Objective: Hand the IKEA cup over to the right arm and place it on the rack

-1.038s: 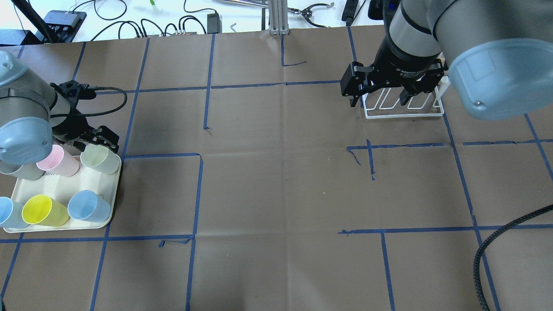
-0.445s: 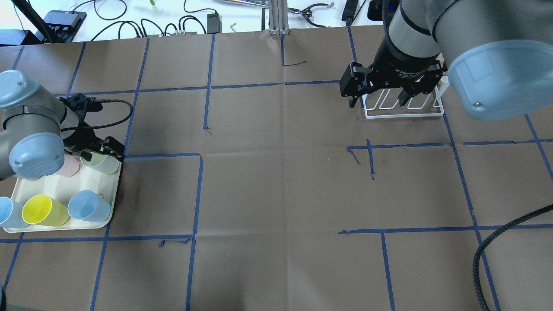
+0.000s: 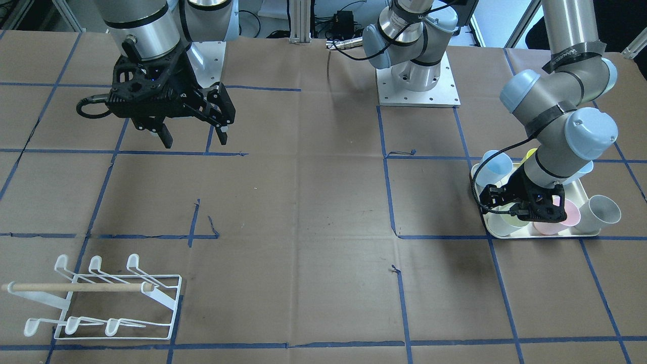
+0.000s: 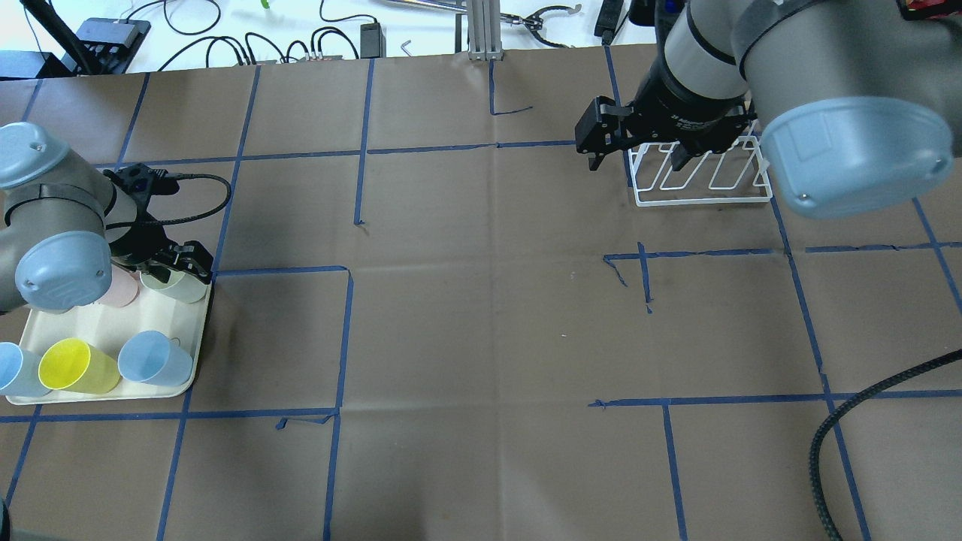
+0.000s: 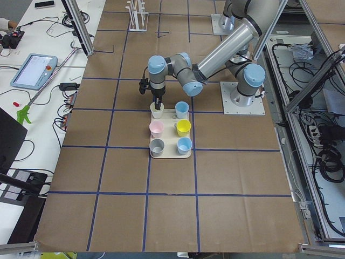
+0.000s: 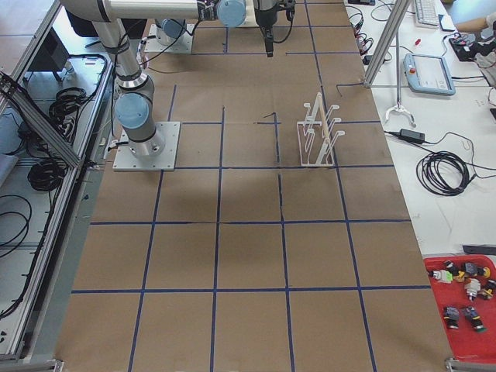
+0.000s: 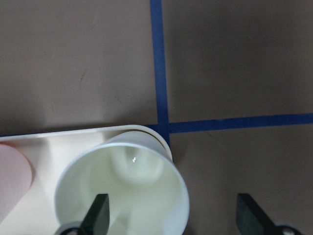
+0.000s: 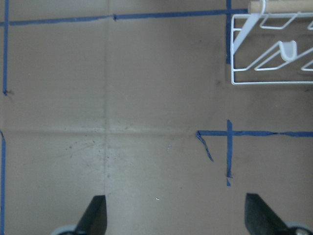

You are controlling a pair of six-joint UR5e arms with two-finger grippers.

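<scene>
At the left, the left gripper (image 4: 183, 260) is low over a corner of the tray (image 4: 98, 323). It is spread wide, with one finger inside the upright pale green cup (image 4: 177, 285) and the other outside its wall, not yet closed on it. Toward the right, the right gripper (image 4: 637, 155) hangs above the bare desk (image 4: 481, 300), wide and holding nothing, apart from the rack (image 3: 101, 287) standing on the desk.

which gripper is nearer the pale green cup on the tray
Left. The left gripper straddles the pale green cup, one finger inside; the right gripper hangs far across the table near the rack.
</scene>
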